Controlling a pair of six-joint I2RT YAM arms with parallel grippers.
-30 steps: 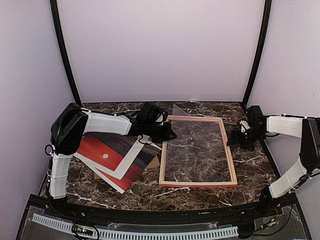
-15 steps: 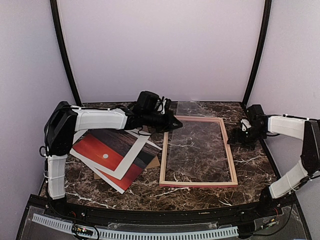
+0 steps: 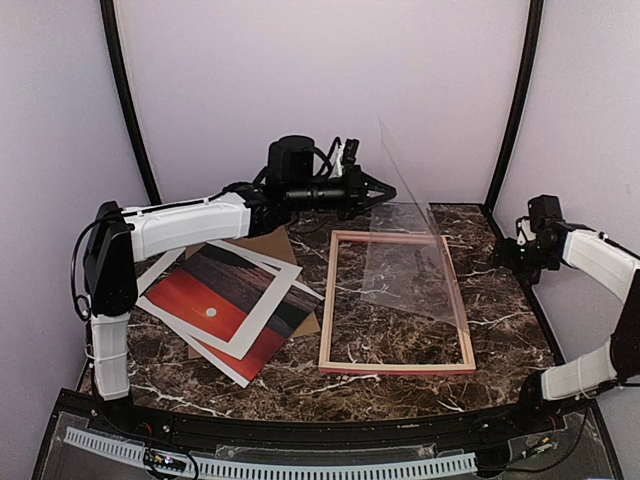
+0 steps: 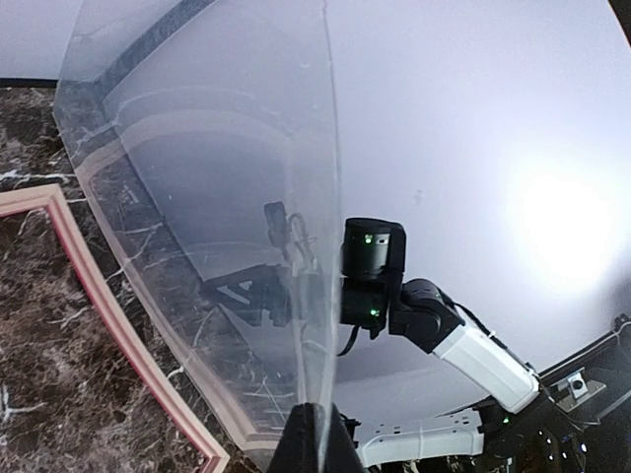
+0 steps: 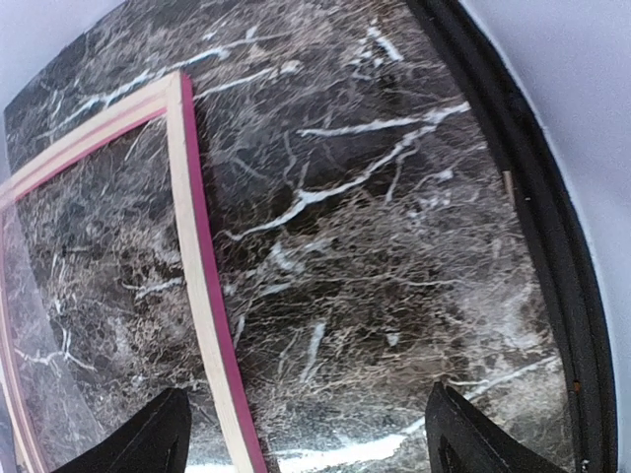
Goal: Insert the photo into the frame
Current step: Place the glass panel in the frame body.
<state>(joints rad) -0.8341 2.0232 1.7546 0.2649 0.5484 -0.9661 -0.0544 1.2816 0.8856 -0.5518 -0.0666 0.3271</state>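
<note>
One clear pane (image 3: 410,250) stands tilted above the frame (image 3: 395,368), pinched by the closed left fingers (image 4: 301,448) at twelve o'clock. At three, the right fingers (image 5: 158,434) gape empty. The photo (image 3: 215,300) lies at nine on the desk (image 3: 500,340). Likely next: park the pane, then fetch the print.

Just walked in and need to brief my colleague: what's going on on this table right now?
The left gripper is shut on an edge of the clear pane, holding it steeply tilted above the frame, which lies flat on the table. The right gripper hangs open beside the frame's right rail, empty. The photo lies left of the frame, not yet in it.
</note>
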